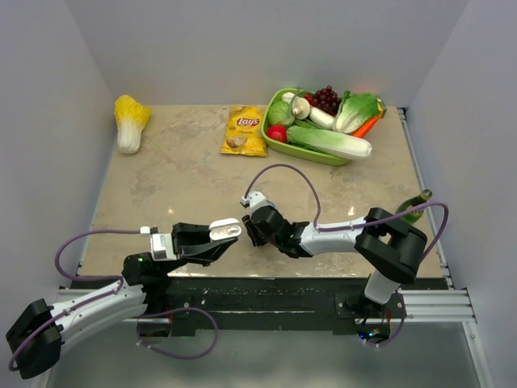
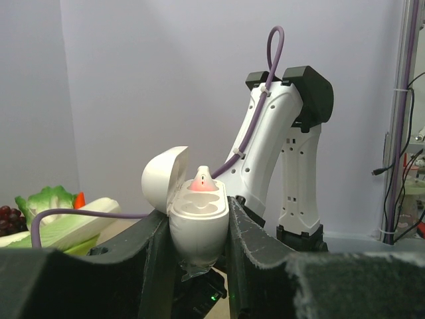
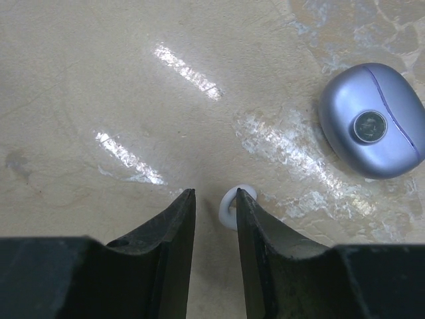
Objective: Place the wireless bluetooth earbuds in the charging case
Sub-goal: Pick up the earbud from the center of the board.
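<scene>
Left hand [image 2: 197, 214] clamps open charging case [image 2: 199, 236], right hand [image 3: 216, 194] part-open, loose earbud [image 3: 229, 207] seen only by right wrist

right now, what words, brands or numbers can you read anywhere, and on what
"Lay's": on the yellow chip bag
purple case: only a round emblem, no letters readable
green bottle: label too small to read
white charging case: no text showing
</scene>
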Available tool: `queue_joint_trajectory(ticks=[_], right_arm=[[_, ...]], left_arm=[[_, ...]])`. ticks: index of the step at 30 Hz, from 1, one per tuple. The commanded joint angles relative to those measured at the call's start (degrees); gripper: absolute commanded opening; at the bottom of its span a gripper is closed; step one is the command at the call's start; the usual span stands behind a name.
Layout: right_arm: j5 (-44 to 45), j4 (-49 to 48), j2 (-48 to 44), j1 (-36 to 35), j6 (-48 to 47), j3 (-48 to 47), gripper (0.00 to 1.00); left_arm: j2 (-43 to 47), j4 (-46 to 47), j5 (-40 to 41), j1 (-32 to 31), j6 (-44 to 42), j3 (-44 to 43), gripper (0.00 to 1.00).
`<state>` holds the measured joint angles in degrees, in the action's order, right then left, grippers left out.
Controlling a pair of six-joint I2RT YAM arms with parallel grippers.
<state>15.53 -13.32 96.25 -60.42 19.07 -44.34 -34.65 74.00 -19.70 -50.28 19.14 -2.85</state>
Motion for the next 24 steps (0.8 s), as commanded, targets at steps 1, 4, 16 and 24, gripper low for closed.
queue_joint_trajectory(ticks=[1, 4, 16, 24], right_arm=[[3.36, 1.54, -1.94, 0.04, 0.44, 0.83, 0.34], [3.63, 1.89, -1.85, 0.13, 0.44, 0.74, 0.32], [5.65, 3.3, -2.12, 0.13, 0.97, 1.01, 0.13], [6.97, 4.89, -2.99, 0.22, 1.41, 1.45, 0.18]], left_arm=[[-0.24, 7.83, 0.54, -0.17, 0.29, 15.16, 0.0], [-0.41, 7.92, 0.46, -0.17, 0.29, 15.16, 0.0], [-0.68, 8.18, 0.46, -0.17, 0.46, 15.24, 0.0], [-0.77, 8.18, 0.46, -0.17, 0.55, 15.33, 0.0]])
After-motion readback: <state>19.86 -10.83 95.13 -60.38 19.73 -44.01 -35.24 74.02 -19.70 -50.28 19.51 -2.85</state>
